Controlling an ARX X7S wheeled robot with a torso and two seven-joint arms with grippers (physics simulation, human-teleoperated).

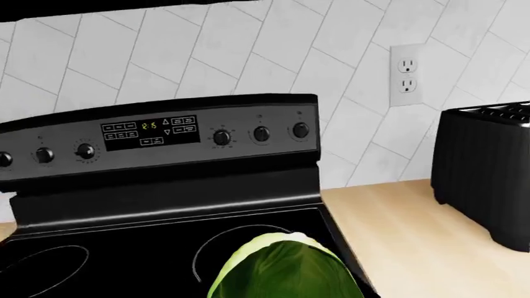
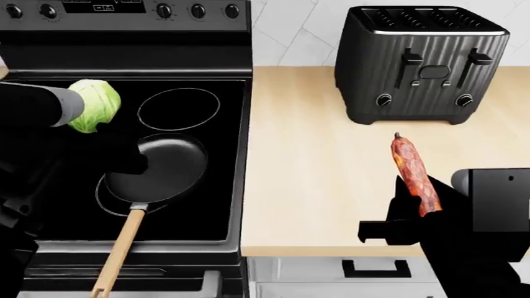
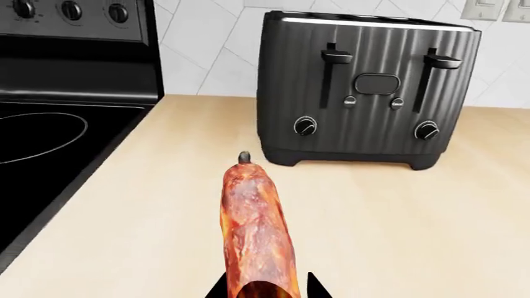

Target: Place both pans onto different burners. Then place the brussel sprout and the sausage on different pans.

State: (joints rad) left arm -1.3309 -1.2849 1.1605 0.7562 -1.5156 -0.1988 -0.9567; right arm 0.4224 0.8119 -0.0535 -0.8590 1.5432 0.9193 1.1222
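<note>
The brussel sprout (image 2: pixel 94 105) is a light-green leafy ball at the end of my left arm, held above the stove's back half by my left gripper (image 2: pixel 83 107), which is shut on it. It fills the near edge of the left wrist view (image 1: pixel 282 268) and hides the fingers there. A shallow black pan (image 2: pixel 157 167) with a light wooden handle (image 2: pixel 118 251) sits on the front right burner. The other pan does not show; my left arm covers the stove's left side. My right gripper (image 3: pixel 265 288) is shut on one end of the reddish-brown sausage (image 3: pixel 257 223), held above the counter (image 2: pixel 314 174).
The back right burner (image 2: pixel 178 108) is a bare ring on the black cooktop. A black toaster (image 2: pixel 422 62) stands at the back of the wooden counter, right of the stove. The stove's control panel (image 1: pixel 157 133) and a wall outlet (image 1: pixel 406 76) are behind.
</note>
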